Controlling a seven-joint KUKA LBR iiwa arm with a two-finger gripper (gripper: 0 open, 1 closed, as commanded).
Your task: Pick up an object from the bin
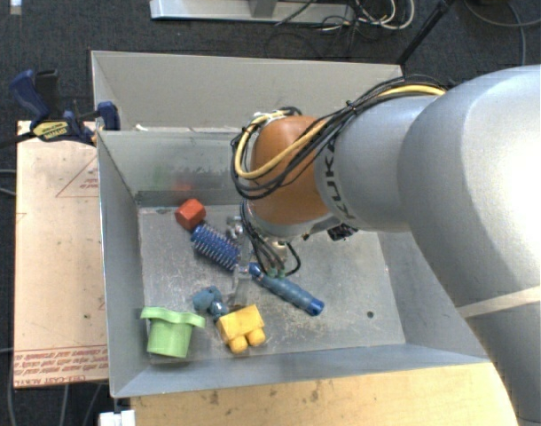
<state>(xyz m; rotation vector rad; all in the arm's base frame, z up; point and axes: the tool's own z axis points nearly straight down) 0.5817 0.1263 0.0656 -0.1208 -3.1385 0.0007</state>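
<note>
My gripper reaches down below the arm's wrist into the middle of the bin. It hangs between a blue ribbed brush-like piece on its left and a blue marker-shaped stick lying slantwise on its right, close to the stick's upper end. A small grey-blue piece lies just below and left of it. A yellow block sits near the front wall under the gripper. I cannot make out anything held.
A red cube lies at the back left by the rear wall. A green flanged cup lies on its side in the front left corner. The arm and its cabled wrist cover hide the bin's right rear part.
</note>
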